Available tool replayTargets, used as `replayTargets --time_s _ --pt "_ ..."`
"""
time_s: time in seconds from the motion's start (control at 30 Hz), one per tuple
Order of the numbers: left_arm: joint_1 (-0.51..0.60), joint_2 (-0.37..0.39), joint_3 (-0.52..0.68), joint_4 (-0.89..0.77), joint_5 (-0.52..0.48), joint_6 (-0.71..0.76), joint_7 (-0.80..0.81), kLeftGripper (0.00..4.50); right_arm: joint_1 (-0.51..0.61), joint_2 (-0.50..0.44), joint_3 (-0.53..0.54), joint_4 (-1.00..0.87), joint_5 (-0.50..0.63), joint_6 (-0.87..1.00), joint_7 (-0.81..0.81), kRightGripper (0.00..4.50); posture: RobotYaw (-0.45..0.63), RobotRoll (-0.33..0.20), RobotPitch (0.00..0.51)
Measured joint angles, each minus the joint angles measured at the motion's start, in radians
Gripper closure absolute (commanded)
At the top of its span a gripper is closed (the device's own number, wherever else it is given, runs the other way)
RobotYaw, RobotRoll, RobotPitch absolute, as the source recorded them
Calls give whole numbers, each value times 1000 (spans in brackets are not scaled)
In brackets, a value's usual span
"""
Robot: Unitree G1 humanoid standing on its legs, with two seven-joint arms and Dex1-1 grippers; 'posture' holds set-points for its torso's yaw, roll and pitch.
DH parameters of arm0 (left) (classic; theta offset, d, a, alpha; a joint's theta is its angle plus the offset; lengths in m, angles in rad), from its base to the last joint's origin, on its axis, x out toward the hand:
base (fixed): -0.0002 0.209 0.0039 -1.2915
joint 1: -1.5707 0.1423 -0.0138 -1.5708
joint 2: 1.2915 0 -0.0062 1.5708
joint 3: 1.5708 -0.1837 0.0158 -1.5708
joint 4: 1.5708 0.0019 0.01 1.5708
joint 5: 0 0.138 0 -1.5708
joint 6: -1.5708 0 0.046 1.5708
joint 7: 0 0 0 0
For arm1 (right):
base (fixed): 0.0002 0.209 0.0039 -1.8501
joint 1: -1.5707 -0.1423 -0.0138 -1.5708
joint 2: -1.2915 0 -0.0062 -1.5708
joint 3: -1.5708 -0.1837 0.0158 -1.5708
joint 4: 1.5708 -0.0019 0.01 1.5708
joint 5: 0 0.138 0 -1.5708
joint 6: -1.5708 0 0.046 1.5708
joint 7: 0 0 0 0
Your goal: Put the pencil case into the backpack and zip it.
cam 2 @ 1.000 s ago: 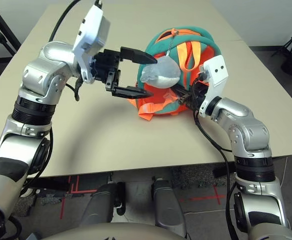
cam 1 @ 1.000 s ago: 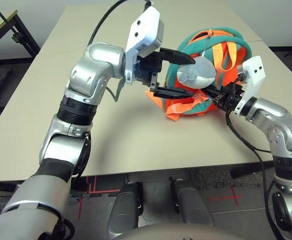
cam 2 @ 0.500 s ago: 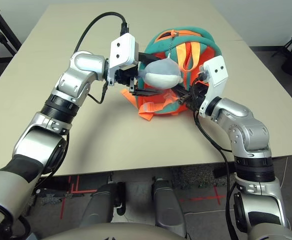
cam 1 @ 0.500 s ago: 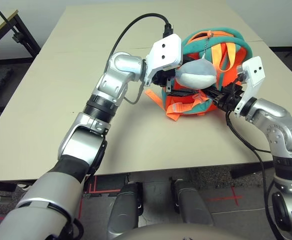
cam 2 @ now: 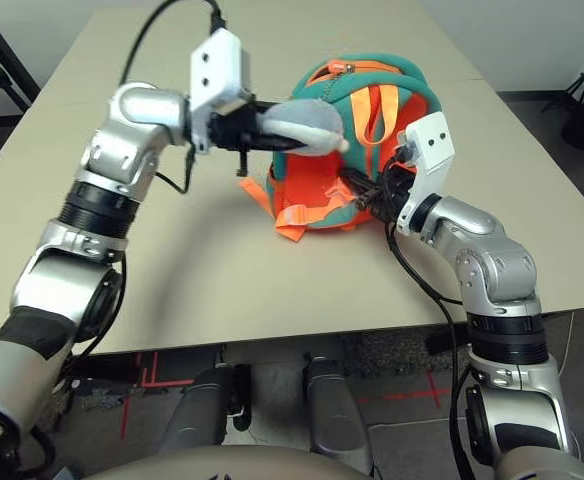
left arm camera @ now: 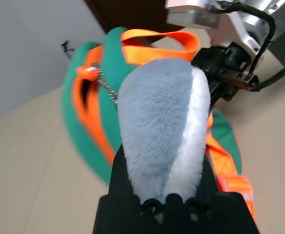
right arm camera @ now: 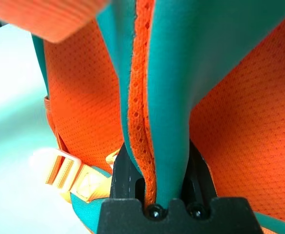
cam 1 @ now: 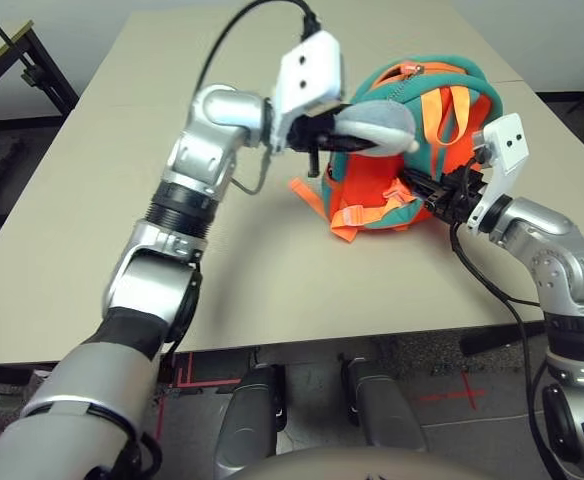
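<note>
With the pencil case nowhere visible (possibly inside already), the left tool (left arm camera: 162,195) is pinching the grey plush charm (cam 1: 372,122) while the right tool (right arm camera: 154,192) is clamping the backpack (cam 1: 392,170)'s teal trim on the bench (cam 1: 92,200), zipping seemingly underway.

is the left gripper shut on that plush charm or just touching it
Shut on it: the left wrist view shows the grey plush charm pinched between the left gripper's two black fingers.
</note>
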Motion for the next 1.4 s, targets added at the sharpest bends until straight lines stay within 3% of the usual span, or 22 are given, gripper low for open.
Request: replayTargets --time_s 0.3,0.5,0.93,1.4 --pt "61 185 42 -31 -29 97 -49 4139 -20 2 16 35 -2 -15 8 4264 -165 0 149" --pt "152 201 35 -35 -28 124 -63 4140 -26 3 21 44 -7 -23 10 4264 -163 0 150" --pt "257 102 -58 73 20 114 -53 4141 -40 3 25 62 -19 -27 17 4264 -177 0 138" --pt "210 -2 -81 376 99 -29 -51 4141 -52 3 26 76 -29 -29 19 4264 -179 0 125"
